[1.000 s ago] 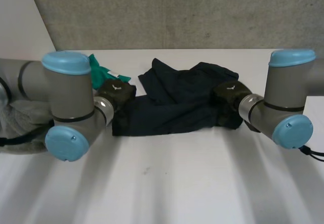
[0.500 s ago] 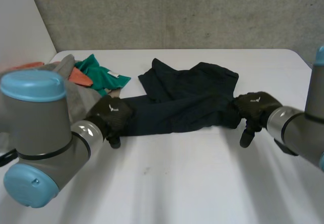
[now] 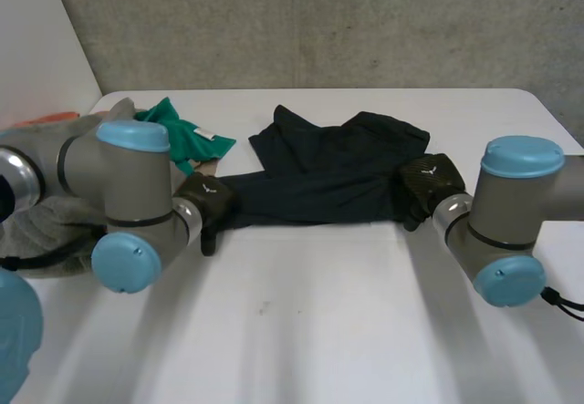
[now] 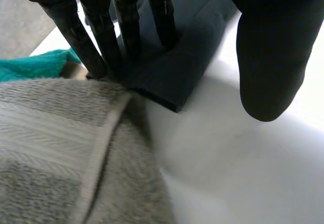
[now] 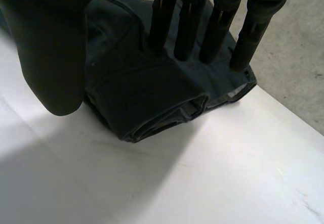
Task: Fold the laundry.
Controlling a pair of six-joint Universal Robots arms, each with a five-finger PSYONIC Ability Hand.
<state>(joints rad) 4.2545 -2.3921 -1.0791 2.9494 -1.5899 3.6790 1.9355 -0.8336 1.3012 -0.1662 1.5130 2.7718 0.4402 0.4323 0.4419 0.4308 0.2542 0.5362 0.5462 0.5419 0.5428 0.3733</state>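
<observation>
Left hand (image 3: 208, 205) sits at one end of the dark garment (image 3: 328, 171), which lies across the table (image 3: 319, 331); right hand (image 3: 427, 185) sits at the other end, with a green cloth (image 3: 182, 135) near the left hand.

At the left wrist, straight fingers (image 4: 126, 24) press the garment's folded corner, thumb clear, a grey towel (image 4: 61, 153) just beside.

At the right wrist, straight fingers (image 5: 190, 27) rest on the rolled end, thumb apart.

It looks soft, limp and light, probably best pinched at its end corners.
</observation>
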